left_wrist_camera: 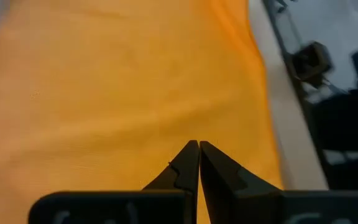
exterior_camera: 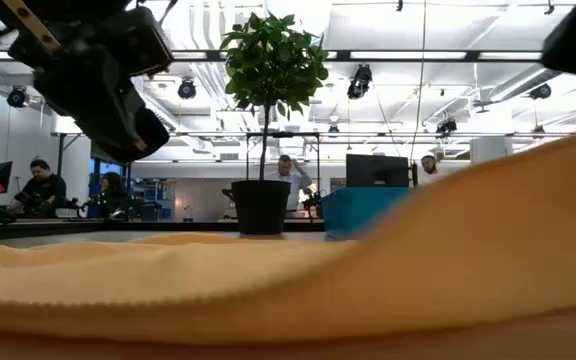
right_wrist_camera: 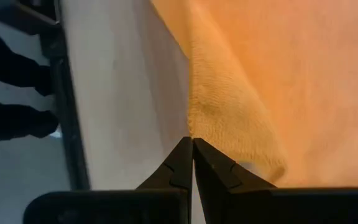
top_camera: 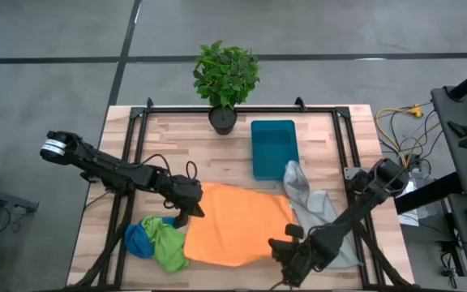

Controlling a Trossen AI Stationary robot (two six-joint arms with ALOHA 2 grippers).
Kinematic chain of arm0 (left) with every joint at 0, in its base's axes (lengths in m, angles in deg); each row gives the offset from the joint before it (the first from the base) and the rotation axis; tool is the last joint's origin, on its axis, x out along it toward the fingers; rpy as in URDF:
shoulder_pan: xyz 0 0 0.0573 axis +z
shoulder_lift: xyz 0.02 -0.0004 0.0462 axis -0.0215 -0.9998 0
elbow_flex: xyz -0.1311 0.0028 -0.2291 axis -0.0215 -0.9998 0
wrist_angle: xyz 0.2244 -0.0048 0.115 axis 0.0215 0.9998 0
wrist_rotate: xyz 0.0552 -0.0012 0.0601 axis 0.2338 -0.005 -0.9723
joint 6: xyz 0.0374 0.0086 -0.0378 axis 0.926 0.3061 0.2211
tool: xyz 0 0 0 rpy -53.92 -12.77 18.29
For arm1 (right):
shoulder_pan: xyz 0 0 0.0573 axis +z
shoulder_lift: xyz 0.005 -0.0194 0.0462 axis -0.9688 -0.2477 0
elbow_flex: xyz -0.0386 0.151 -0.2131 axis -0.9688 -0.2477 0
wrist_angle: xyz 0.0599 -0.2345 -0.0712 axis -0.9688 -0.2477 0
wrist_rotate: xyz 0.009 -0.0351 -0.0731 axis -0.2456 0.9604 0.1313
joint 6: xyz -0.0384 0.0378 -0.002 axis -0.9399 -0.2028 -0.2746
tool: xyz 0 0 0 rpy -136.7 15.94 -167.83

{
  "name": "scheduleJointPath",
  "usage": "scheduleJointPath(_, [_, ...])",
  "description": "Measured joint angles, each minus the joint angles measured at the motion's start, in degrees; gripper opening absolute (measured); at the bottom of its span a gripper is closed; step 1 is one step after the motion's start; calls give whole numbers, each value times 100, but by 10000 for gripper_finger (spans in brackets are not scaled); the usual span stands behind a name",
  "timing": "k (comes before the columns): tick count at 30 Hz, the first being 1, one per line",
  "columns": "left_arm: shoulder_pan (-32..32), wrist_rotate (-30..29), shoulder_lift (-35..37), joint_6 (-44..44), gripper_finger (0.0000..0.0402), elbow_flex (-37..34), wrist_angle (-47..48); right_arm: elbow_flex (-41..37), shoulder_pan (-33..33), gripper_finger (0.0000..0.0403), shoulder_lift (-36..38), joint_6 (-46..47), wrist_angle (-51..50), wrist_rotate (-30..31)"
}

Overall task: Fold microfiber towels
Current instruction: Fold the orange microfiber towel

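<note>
High view: orange towel (top_camera: 237, 231) is spread flat at the table's (top_camera: 339, 154) front centre. Left gripper (top_camera: 186, 209) and right gripper (top_camera: 280, 253) are seen closed, the left empty, at its edges.

Tabletop (top_camera: 177, 134): bare planks left of potted plant (top_camera: 224, 79); teal bin (top_camera: 274, 148) and grey towel (top_camera: 308, 203) crowd the right.

Blue towel (top_camera: 137, 239) mostly buried under the lime green towel (top_camera: 165, 243) at the tabletop's front left. Low view: orange towel (exterior_camera: 298, 290) a blurred wall, hiding the tabletop beyond. Right hand (right_wrist_camera: 192, 144) pinched closed at the orange edge; whether cloth is caught, can't tell.
</note>
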State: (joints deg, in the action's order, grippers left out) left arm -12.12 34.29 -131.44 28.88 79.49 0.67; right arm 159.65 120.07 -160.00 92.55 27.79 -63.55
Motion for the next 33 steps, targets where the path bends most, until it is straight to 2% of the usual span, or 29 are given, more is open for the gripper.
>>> scheduleJointPath(5, [-396,554,2,181,0,0,0,-16,148,9,0,152,116,-315])
scheduleJointPath(12, [-1138,507,4,-146,0,55,-1,-124,286,9,-61,136,268,-540])
scheduleJointPath(15, [-1685,-121,4,-109,0,120,65,-194,283,9,-72,165,340,-510])
scheduleJointPath(21, [-3066,-2230,-64,-247,0,346,382,-355,244,9,-72,270,803,-486])
scheduleJointPath(24, [-3608,-3005,-292,-445,0,593,694,-520,244,9,-72,376,1329,-481])
scheduleJointPath(27, [-3838,-3213,-767,-590,0,905,941,-689,246,9,-72,479,1765,-480])
scheduleJointPath(33, [-3896,-3215,-1965,-630,0,1709,1427,-876,247,8,-72,474,2078,-634])
